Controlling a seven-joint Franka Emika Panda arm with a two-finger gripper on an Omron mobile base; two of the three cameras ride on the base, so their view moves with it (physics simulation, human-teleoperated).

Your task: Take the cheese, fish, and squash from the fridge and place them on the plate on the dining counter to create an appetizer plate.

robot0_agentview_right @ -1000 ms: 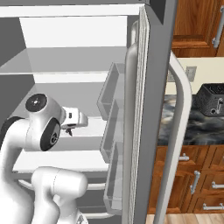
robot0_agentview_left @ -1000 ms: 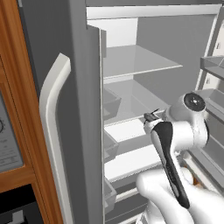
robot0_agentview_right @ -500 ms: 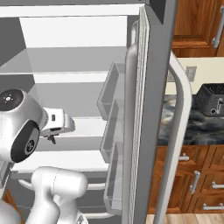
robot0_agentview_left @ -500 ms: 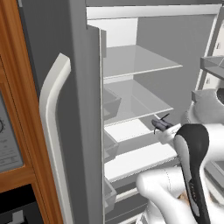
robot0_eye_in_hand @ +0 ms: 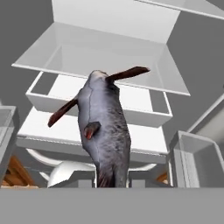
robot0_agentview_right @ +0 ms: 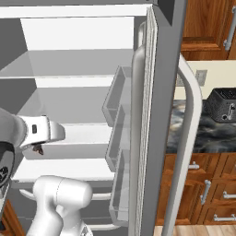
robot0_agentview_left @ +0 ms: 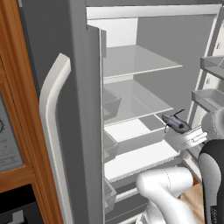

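The fridge (robot0_agentview_left: 140, 61) stands open, with pale shelves and door bins inside. My gripper (robot0_agentview_left: 183, 132) hovers in front of its middle shelves, shut on the fish (robot0_agentview_left: 176, 123), a slim dark grey body with thin fins. In the hand view the fish (robot0_eye_in_hand: 103, 127) rises from between my jaws (robot0_eye_in_hand: 109, 180), its dark fins spread against the white shelves. In the right base view my gripper (robot0_agentview_right: 40, 144) sits at the left, with a dark bit of the fish (robot0_agentview_right: 38, 149) under it. The cheese, squash, plate and dining counter are out of view.
The left fridge door with its curved white handle (robot0_agentview_left: 53, 131) stands close on the left beside a wooden cabinet (robot0_agentview_left: 17, 87). The right door (robot0_agentview_right: 159, 106) with door bins (robot0_agentview_right: 117, 133) stands on the other side. Beyond it is a marbled counter (robot0_agentview_right: 203, 136) with a dark toaster (robot0_agentview_right: 223, 105).
The arm has drawn back out of the fridge with the fish held, sliding right in the left base view and left in the right base view. The grip has stayed shut.
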